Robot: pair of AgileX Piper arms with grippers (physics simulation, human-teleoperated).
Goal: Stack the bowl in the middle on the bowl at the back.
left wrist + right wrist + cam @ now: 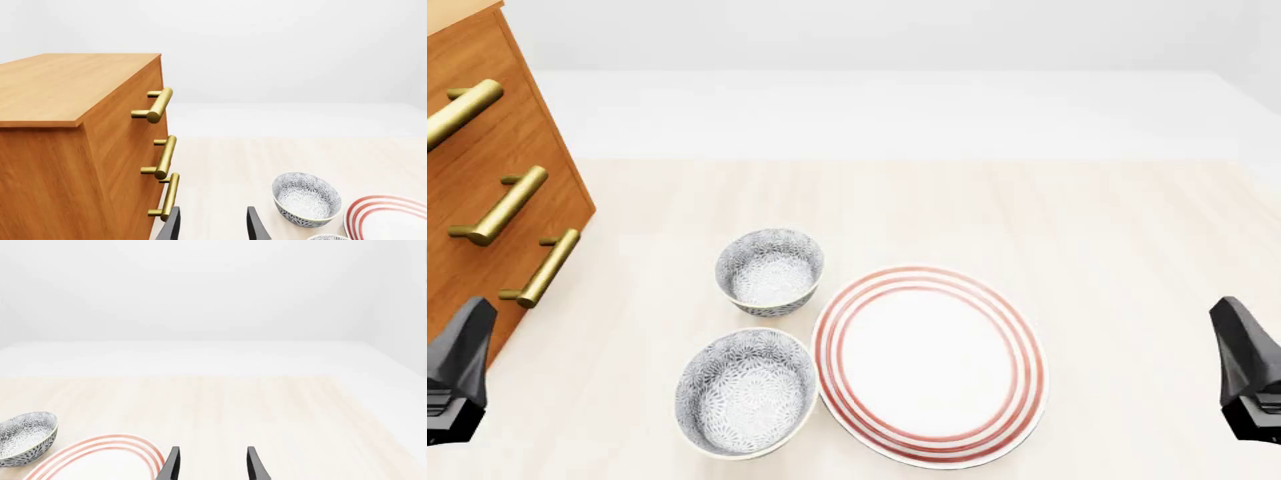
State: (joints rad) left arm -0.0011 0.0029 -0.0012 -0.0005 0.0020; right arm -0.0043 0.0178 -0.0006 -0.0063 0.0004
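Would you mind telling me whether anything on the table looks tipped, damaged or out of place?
Nothing stands out. Both patterned bowls, the nearer one and the farther one, sit upright beside the red-ringed plate, which lies flat; the drawer cabinet looks shut.

The pale wooden table (1094,220) carries a wooden drawer chest (481,200) at its left edge. A small bowl (770,270) sits behind a wider bowl (746,393); a red-ringed plate (930,365) lies just right of both.

Front view high, looking forward-down; wrist views low, forward; all share plate (932,365), perhaps.
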